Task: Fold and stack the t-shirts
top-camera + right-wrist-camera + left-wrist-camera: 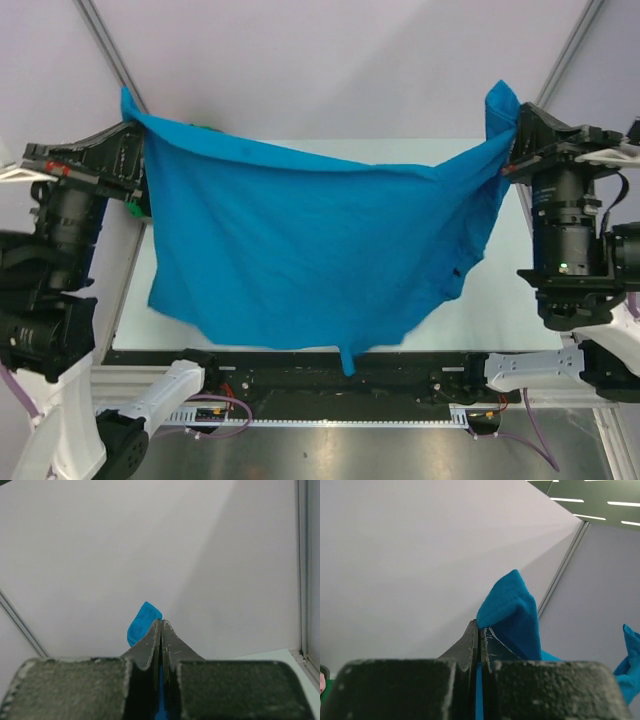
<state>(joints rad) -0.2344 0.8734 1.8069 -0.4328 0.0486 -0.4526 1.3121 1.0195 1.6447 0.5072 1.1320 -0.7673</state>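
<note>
The bright blue t-shirt [310,250] hangs spread wide in the air between both arms, above the table. My left gripper [135,135] is shut on its upper left corner; in the left wrist view the blue cloth [512,610] sticks up past the closed fingertips [479,627]. My right gripper [508,130] is shut on the upper right corner; a blue tip [142,622] pokes out beside its closed fingertips [161,625]. The shirt's lower edge hangs over the near table edge. A bit of green [207,127] peeks out behind the shirt's top left; a bit of pink shows at the left edge of the left wrist view.
The pale table [490,300] lies under the shirt, with its near rail [330,385] and the arm bases below. Metal frame posts [110,50] rise at the back corners. The basket is out of view.
</note>
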